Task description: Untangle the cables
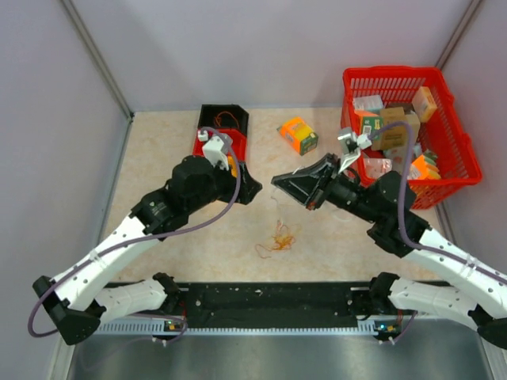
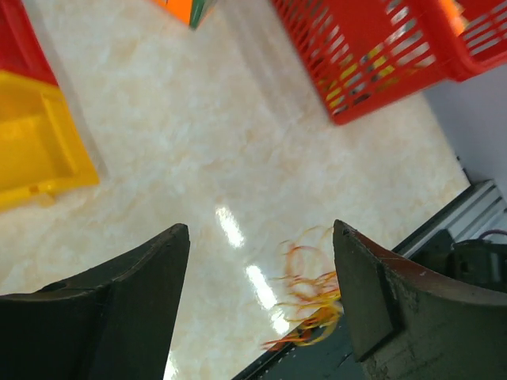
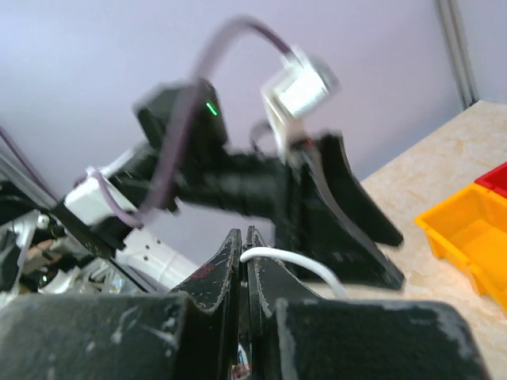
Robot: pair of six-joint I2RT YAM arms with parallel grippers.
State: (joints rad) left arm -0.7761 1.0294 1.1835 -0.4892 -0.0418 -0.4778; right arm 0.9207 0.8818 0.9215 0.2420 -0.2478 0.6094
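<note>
Pale walls (image 1: pixel 47 119) close the worktop (image 1: pixel 158 158) on the left, back and right, and a black rail (image 1: pixel 269 297) runs along the near edge. A red basket (image 1: pixel 388 73) fills the far right corner. The bins (image 1: pixel 209 112) sit at the back left of centre, with an orange box (image 1: pixel 298 135) between them and the basket.

The cables (image 1: pixel 277 239) lie in the middle, nearer the rail, with open worktop all round them. They are a loose, wispy clump of orange, yellow and reddish loops.

Above and behind the clump the two arms point at each other, tips near but apart. The left fingers (image 2: pixel 135 285) are spread wide, holding nothing. The right fingers (image 3: pixel 218 273) are pressed together, and a white wire (image 3: pixel 289 263) arches out from between them.
</note>
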